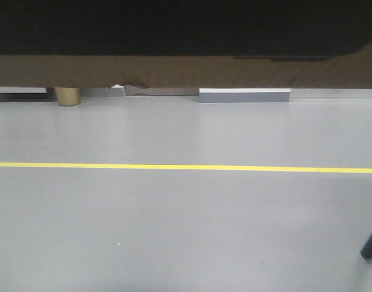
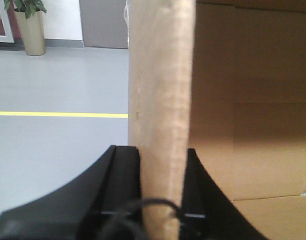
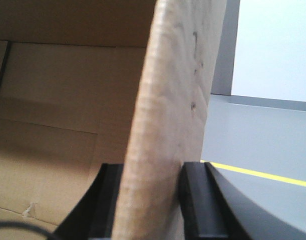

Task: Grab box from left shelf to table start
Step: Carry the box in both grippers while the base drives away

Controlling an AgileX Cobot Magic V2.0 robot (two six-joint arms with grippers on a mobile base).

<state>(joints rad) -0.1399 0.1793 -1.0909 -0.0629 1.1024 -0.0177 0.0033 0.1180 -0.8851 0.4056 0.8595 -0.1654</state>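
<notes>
The brown cardboard box [image 1: 186, 72] fills the top of the front view, held above the floor, with most of it in shadow. My left gripper [image 2: 163, 150] is shut on the box's left wall [image 2: 160, 75], one black finger on each side; the box's inside shows to the right. My right gripper [image 3: 153, 167] is shut on the box's right wall [image 3: 178, 85], with the box's inside to the left. The shelf and the table are out of view.
Grey floor with a yellow line [image 1: 186, 166] lies under and ahead of the box. A potted plant [image 2: 32, 30] stands at the far left by the wall. A grey skirting board runs along the wall. A black leg [image 1: 371, 240] shows at the right edge.
</notes>
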